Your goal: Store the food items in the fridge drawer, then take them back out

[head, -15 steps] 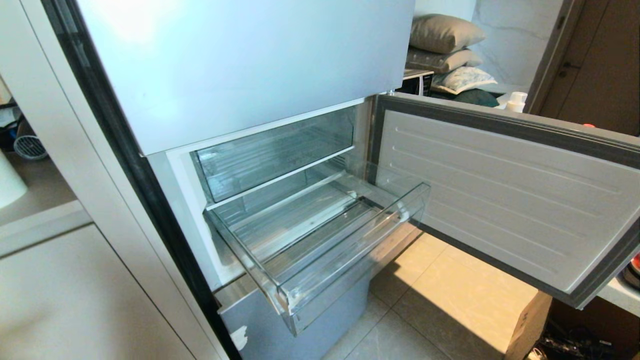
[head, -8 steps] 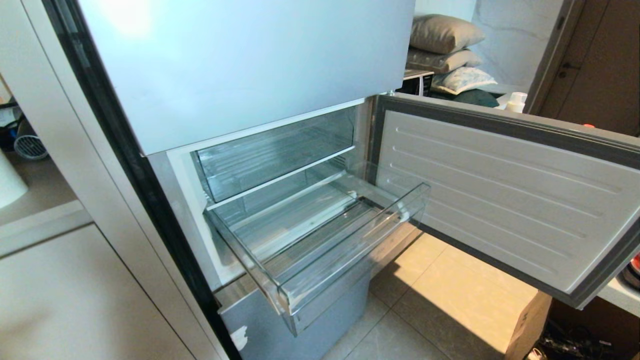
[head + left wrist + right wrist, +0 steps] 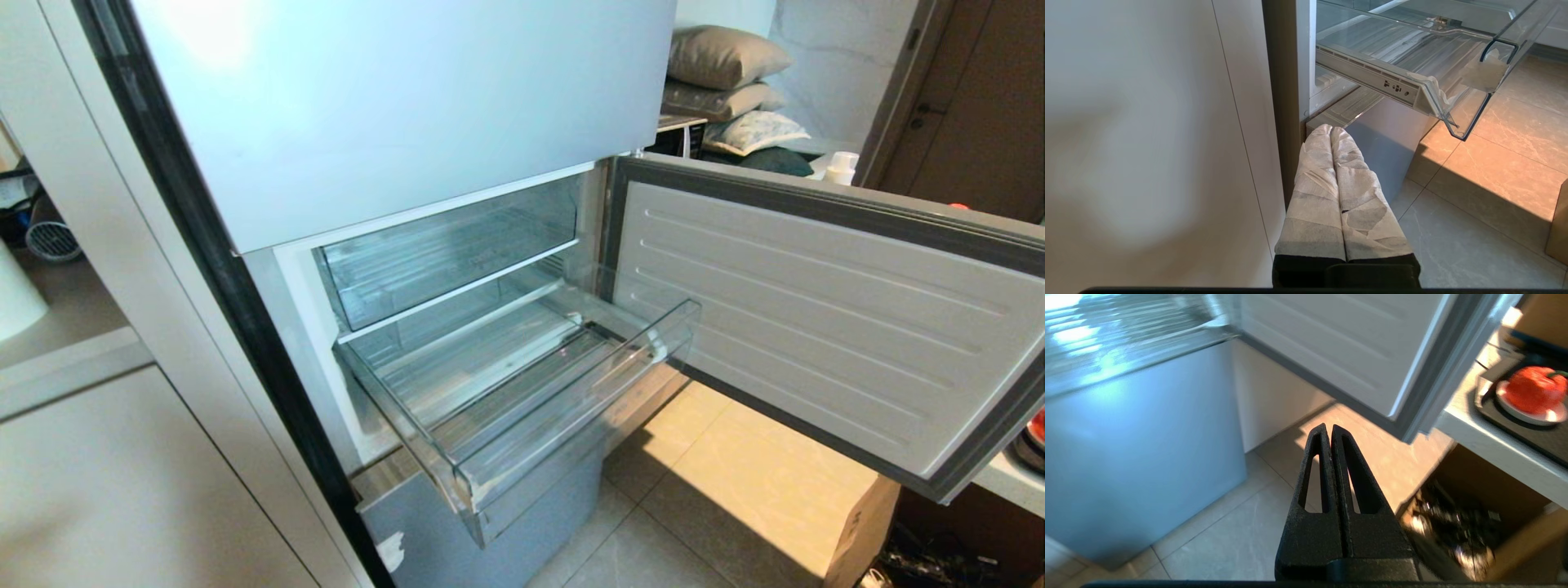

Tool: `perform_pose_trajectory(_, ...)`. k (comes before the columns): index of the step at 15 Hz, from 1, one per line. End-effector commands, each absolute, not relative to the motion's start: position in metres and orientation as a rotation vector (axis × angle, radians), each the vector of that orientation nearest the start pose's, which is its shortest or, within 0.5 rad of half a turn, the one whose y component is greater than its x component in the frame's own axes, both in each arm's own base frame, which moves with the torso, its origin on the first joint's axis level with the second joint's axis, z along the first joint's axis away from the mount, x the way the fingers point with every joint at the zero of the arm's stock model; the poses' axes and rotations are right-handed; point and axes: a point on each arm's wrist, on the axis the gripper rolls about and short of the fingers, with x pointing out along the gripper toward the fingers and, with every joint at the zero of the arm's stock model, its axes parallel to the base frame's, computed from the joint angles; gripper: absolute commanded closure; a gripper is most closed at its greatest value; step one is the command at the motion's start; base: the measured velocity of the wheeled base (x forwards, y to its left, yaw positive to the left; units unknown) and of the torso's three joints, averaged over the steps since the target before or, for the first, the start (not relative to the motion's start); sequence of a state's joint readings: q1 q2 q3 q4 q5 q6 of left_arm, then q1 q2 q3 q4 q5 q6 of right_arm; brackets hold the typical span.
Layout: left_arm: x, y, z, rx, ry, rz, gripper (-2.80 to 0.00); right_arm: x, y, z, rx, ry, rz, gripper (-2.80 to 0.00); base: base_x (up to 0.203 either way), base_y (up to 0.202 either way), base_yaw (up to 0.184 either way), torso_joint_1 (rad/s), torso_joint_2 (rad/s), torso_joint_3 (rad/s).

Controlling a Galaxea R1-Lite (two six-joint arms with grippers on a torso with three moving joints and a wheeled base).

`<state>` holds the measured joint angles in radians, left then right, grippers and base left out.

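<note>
Left gripper (image 3: 1332, 130) at lower centre of the left wrist view, wrapped fingers (image 3: 1312, 192) pressed flat together, holding nothing, aimed at the foot of the fridge; parked low, apparently to stay out of the way; fridge drawer (image 3: 571, 412) at centre of the head view, pulled well out under the shorter clear bin (image 3: 449, 245), ribbed floor bare, whitish patch on its front corner at upper right of the left wrist view; probably left out so that food can go in from above; fridge door (image 3: 816, 327) swung wide across the right of the head view, giving free access; right gripper (image 3: 1329, 426) at lower centre of the right wrist view, black jaws closed tight, empty, over floor tiles; food item (image 3: 1531, 390), an orange-red lump, at upper right of that view on a white plate (image 3: 1557, 415) in a dark tray (image 3: 1515, 428) on a counter (image 3: 1486, 441), well apart from the drawer; storing apparently not yet begun, or the taking-out already done.
</note>
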<state>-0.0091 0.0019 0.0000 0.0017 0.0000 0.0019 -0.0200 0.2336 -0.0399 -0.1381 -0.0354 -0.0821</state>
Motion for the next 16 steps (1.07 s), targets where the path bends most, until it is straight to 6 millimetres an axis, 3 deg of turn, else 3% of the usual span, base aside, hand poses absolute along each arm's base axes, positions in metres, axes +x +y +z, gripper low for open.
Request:
perform_pose_trajectory(1, -0.0226, 0.0002, 0.0754, 0.002, 0.005, -0.009, 0.00, -0.0234, -0.0003, 0.0844, -0.085, -0.074, -0.011, 0.00, 0.000, 0.000, 0.000, 0.000, 0.00, 0.000)
perform_pose_trajectory(3, -0.0226, 0.0002, 0.0754, 0.002, 0.005, -0.009, 0.00, -0.0226, 0.0002, 0.0749, -0.096, 0.004, 0.026, 0.00, 0.000, 0.000, 0.000, 0.000, 0.00, 0.000)
perform_pose_trajectory(10, -0.0226, 0.0002, 0.0754, 0.002, 0.005, -0.009, 0.00, -0.0226, 0.0002, 0.0748, -0.084, 0.005, 0.024, 0.00, 0.000, -0.001, 0.007, 0.000, 0.00, 0.000)
perform_pose_trajectory(16, -0.0226, 0.0002, 0.0754, 0.002, 0.005, -0.009, 0.00, -0.0227, 0.0002, 0.0754, -0.077, 0.002, 0.023, 0.00, 0.002, -0.007, 0.158, 0.004, 0.00, 0.004)
